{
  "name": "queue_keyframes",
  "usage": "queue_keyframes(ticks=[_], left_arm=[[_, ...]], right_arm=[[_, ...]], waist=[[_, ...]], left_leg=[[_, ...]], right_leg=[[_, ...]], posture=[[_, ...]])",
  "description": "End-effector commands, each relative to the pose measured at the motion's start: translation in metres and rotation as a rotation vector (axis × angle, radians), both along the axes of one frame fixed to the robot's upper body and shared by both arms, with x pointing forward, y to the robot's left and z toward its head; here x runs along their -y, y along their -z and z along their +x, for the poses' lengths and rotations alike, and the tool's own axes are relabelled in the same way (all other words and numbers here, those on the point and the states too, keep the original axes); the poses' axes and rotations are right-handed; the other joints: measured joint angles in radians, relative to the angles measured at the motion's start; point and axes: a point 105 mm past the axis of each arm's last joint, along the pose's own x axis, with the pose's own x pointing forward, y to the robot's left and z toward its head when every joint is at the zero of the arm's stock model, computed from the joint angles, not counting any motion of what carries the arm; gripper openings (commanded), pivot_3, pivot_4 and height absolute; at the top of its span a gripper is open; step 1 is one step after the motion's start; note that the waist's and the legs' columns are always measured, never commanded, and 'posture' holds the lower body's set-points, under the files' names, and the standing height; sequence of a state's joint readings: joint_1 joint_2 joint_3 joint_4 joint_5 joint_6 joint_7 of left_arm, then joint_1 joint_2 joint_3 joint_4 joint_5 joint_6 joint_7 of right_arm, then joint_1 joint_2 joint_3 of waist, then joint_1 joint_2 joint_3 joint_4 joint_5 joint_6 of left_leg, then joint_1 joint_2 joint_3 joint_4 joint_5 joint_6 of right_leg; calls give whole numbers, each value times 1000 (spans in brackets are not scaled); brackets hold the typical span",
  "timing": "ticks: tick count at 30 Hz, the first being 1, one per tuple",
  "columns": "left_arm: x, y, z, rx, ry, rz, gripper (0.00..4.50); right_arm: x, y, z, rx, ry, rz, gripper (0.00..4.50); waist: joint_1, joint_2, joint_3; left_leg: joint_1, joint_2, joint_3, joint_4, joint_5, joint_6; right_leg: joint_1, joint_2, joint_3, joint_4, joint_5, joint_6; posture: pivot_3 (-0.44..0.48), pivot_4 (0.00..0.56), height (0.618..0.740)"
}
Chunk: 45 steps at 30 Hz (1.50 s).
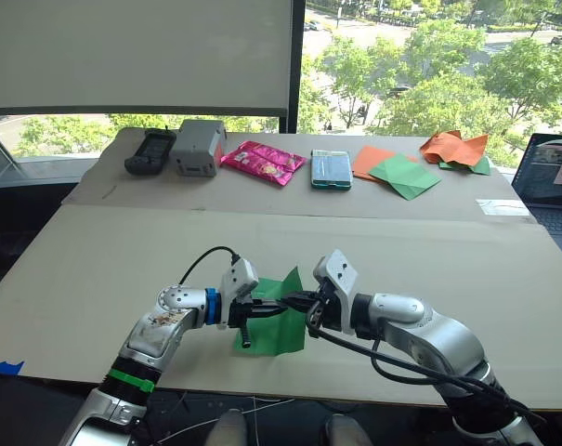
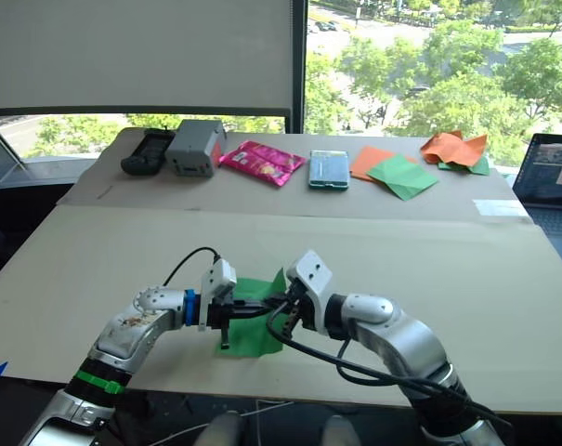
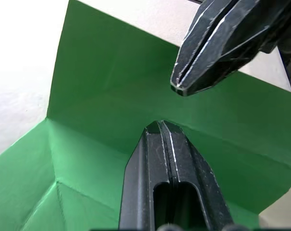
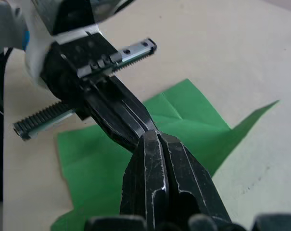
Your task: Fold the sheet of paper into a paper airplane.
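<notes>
Left eye view: sheet of paper [image 1: 279, 327] near front edge of worktop [image 1: 448, 260], between left gripper [image 1: 262, 311] and right gripper [image 1: 294, 301], tips almost meeting over it.

Left wrist view: left gripper [image 3: 160, 126] pressed closed above creased green sheet.

Right wrist view: right gripper [image 4: 157, 135] closed, nothing between fingers, one corner raised.
</notes>
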<state>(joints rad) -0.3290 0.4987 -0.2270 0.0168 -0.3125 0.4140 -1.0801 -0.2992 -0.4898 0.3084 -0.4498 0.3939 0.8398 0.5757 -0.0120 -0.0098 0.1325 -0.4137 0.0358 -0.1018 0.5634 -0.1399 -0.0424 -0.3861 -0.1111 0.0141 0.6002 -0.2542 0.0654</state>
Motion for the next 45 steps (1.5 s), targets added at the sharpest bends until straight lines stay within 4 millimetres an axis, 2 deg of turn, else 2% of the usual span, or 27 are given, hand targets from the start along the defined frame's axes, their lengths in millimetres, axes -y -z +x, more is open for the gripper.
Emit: queue_keyframes(ticks=[1, 4, 7, 11, 16, 19, 22, 25, 27, 29, 34, 45], left_arm=[[-14, -6, -1, 37, -28, 13, 0], [-32, 4, -6, 19, -73, 55, 0], [-41, 15, -9, 23, -96, 113, 0], [-43, 28, -11, 31, -105, 172, 0], [-45, 37, -14, 24, -105, 194, 0], [-45, 34, -11, 31, -123, 174, 0], [-45, 19, -6, 55, -159, 119, 0], [-45, -1, -4, 86, -185, 67, 0], [-45, -5, -5, 93, -185, 69, 0], [-44, -4, -7, 93, -185, 78, 0], [-44, -3, -9, 91, -185, 86, 0], [-38, -1, -7, 103, -161, 102, 0]], right_arm=[[7, 11, 1, 3, 31, -52, 49], [17, 22, -1, -15, 65, -73, 49], [22, 31, -5, -34, 81, -93, 49], [31, 46, -3, -60, 135, -139, 49], [35, 51, 0, -65, 159, -153, 49], [29, 36, 1, -18, 149, -91, 49], [26, 3, 8, 75, 182, 31, 49], [30, -27, 12, 115, 246, 160, 839], [36, -30, 15, 121, 291, 152, 1596], [40, -25, 18, 103, 329, 124, 2240], [40, -7, 21, 56, 348, 85, 2240], [27, 14, 26, 4, 335, 83, 2240]], waist=[[0, 0, 0], [-1, 0, 0], [-1, 0, 0], [1, 0, -3], [1, 2, -8], [1, 3, -8], [0, 3, -8], [-1, 2, -6], [-1, 1, -6], [-1, 1, -6], [-1, 1, -5], [-1, 1, -5]], left_leg=[[0, 0, 0, 0, 0, 0], [1, 0, 0, 0, -1, -2], [2, 0, 0, 0, -3, -5], [2, 0, 0, 0, -4, -6], [3, 0, 0, 0, -4, -6], [3, 0, 0, 0, -4, -6], [3, 0, 0, 0, -4, -6], [2, 0, 0, 0, -4, -6], [2, 0, 0, 0, -3, -5], [3, 0, 0, 0, -3, -5], [4, 0, 0, 0, -3, -6], [3, 0, 0, 0, -3, -6]], right_leg=[[0, 0, 0, 0, 0, 0], [-1, 0, 0, 2, 0, 0], [0, 0, 0, 3, 0, 0], [0, -1, 0, 2, 0, 0], [1, -1, 0, 2, 0, 0], [1, -1, 0, 2, 0, 0], [0, -1, 0, 2, 0, 0], [-1, -1, 0, 3, 0, 0], [-1, -1, 0, 6, 0, 0], [-1, -1, 0, 7, 0, 0], [-1, -1, 0, 7, -1, -1], [-1, -1, 0, 7, -1, -1]], posture=[[0, 150, 720], [0, 150, 720], [0, 150, 720], [0, 150, 720], [0, 150, 720], [0, 150, 720], [0, 150, 720], [0, 150, 720], [0, 150, 720], [0, 150, 720], [0, 150, 720], [0, 150, 720]])
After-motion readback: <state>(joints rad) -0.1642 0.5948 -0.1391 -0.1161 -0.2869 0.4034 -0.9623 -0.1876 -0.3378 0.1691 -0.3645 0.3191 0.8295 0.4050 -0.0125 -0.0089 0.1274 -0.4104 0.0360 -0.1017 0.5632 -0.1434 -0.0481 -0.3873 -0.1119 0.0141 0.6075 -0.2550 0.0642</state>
